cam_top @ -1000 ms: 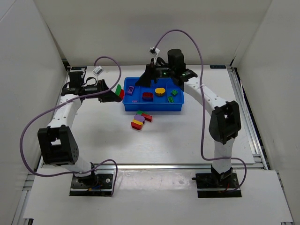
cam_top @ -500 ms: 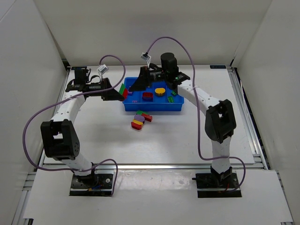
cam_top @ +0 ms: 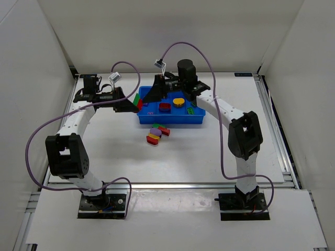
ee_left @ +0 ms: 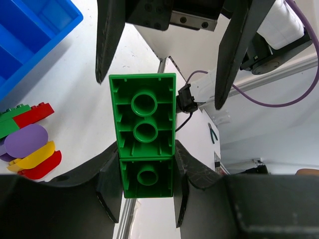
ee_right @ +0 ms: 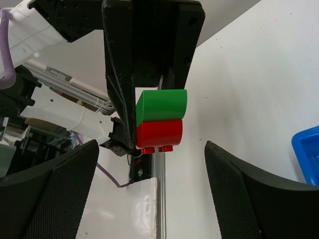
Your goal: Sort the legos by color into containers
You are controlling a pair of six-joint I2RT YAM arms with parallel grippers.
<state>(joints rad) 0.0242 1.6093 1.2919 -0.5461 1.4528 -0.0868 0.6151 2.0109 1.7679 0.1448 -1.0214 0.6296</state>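
My left gripper (cam_top: 132, 104) is shut on a green lego (cam_top: 136, 98) with a red lego (cam_top: 138, 103) stuck to it, held above the table just left of the blue tray (cam_top: 199, 121). In the left wrist view the green lego (ee_left: 145, 130) shows its hollow underside between my left gripper's (ee_left: 146, 181) jaws. My right gripper (cam_top: 149, 97) is open over the tray's left end, facing the held pair. In the right wrist view the green (ee_right: 161, 106) and red (ee_right: 159, 133) legos sit just ahead of my right gripper (ee_right: 151, 149). Its fingers (ee_left: 108, 45) flank the green lego, apart from it.
The tray holds a red (cam_top: 165, 107), a yellow (cam_top: 179, 100), a green (cam_top: 191, 110) and a small purple (cam_top: 151, 112) lego. A pile of purple (cam_top: 155, 132), green, red (cam_top: 164, 130) and yellow (cam_top: 153, 138) legos lies on the table in front of the tray.
My right gripper has moved left along the tray to face the left gripper. My left gripper has shifted slightly toward the tray with the green and red pair.
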